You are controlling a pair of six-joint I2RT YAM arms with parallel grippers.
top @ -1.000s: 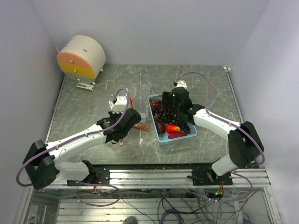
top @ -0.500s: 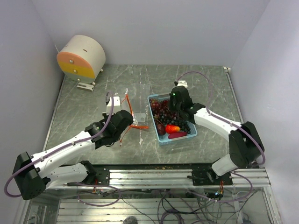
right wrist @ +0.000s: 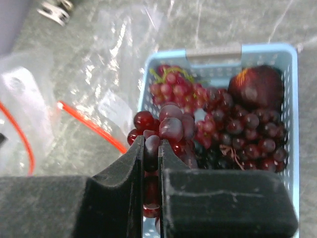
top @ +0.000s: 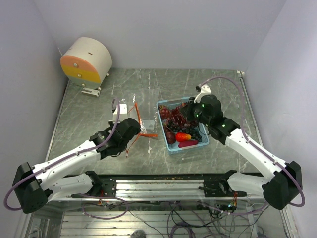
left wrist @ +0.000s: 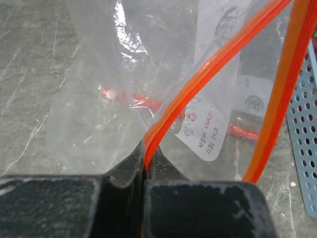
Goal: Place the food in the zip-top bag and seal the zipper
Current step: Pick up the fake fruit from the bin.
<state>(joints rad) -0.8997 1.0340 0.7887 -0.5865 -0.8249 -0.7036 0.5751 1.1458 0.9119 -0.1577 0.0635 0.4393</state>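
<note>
The clear zip-top bag (left wrist: 94,109) stands with its mouth pulled up, left of the tray. My left gripper (left wrist: 146,148) is shut on its orange-red zipper (left wrist: 208,74); the other side of the strip runs apart at the right, so the mouth gapes. From above, the left gripper (top: 132,130) sits at the bag (top: 142,106). My right gripper (right wrist: 151,144) is shut on a dark red grape cluster (right wrist: 171,124), held above the tray's back part. More food (right wrist: 237,129) and a large round red fruit (right wrist: 257,85) lie in the light blue tray (right wrist: 213,51).
A cream drum with an orange and yellow face (top: 86,60) stands at the back left corner. The tray (top: 171,148) also holds an orange-red piece (top: 183,136) and a magenta one (top: 188,144). Walls close in the table on three sides.
My right gripper has shut on a grape cluster and risen from the tray, its arm swinging out to the right. The left arm lifted the bag's mouth earlier and now holds still.
</note>
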